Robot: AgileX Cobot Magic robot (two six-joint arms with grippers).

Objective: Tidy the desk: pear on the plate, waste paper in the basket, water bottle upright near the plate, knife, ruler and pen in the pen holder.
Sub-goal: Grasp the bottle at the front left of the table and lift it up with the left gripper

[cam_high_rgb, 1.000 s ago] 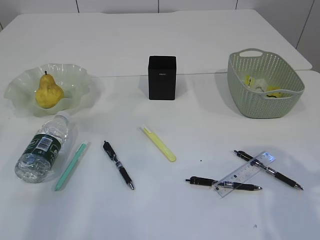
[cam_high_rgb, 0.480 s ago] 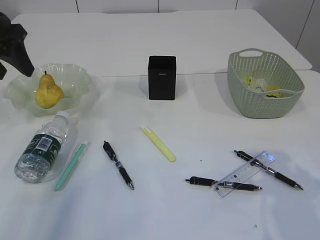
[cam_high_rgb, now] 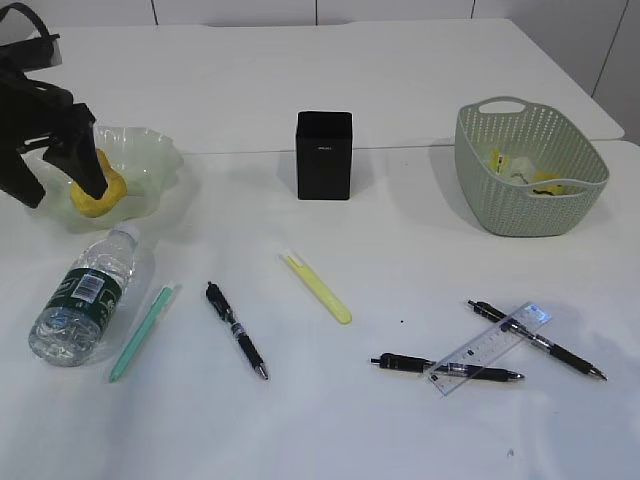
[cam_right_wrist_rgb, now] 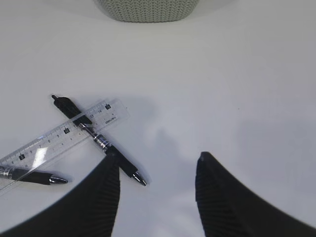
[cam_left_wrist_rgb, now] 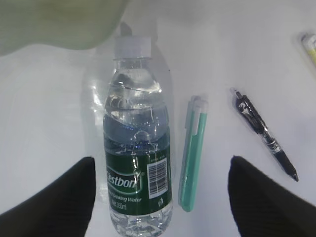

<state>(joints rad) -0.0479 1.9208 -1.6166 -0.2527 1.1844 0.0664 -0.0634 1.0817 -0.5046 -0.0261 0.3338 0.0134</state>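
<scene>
The yellow pear (cam_high_rgb: 104, 190) lies in the wavy pale-green plate (cam_high_rgb: 150, 160), half hidden behind my left gripper (cam_high_rgb: 55, 180). That gripper hangs open above the lying water bottle (cam_high_rgb: 85, 295), and in the left wrist view its jaws stand wide on either side of the bottle (cam_left_wrist_rgb: 138, 163) without touching it. A teal knife (cam_high_rgb: 142, 332) and a black pen (cam_high_rgb: 237, 330) lie beside the bottle, and a yellow knife (cam_high_rgb: 318, 287) lies mid-desk. The clear ruler (cam_high_rgb: 490, 347) crosses two pens at the right. My right gripper (cam_right_wrist_rgb: 157, 157) is open over bare desk next to a pen (cam_right_wrist_rgb: 98, 140).
The black pen holder (cam_high_rgb: 324, 155) stands upright at the centre back. At the back right sits the grey-green basket (cam_high_rgb: 530, 170) with waste paper (cam_high_rgb: 520, 172) inside. The right arm is outside the exterior view.
My left arm has come into the exterior view from the left and now hangs in front of the plate. Nothing on the desk has shifted.
</scene>
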